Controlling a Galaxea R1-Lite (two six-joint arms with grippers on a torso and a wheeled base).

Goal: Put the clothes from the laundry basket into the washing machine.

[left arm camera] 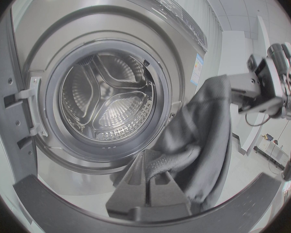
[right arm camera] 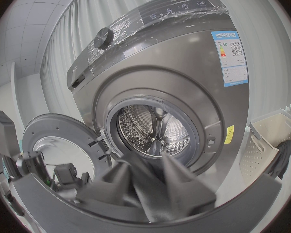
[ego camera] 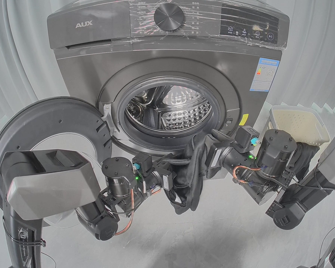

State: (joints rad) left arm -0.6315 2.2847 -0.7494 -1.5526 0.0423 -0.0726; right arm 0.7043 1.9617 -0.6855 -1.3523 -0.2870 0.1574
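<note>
so both arms are working on one dark garment [ego camera: 190,175] right in front of the washing machine [ego camera: 82,71]; the left end effector [left arm camera: 147,169] is pinching a low fold of it, fingers nearly closed on the cloth; the right end effector [right arm camera: 148,169] is opening to let go of the upper part, fabric bunched between its fingers, higher up and closer to the opening; the garment is dangling just below the lower rim of the drum [ego camera: 175,112], not inside it; the door [ego camera: 52,123] is standing wide open on the left; the laundry basket [ego camera: 301,125] is sitting on the floor right of the machine, with another dark piece [right arm camera: 283,156] drooping over its edge
</note>
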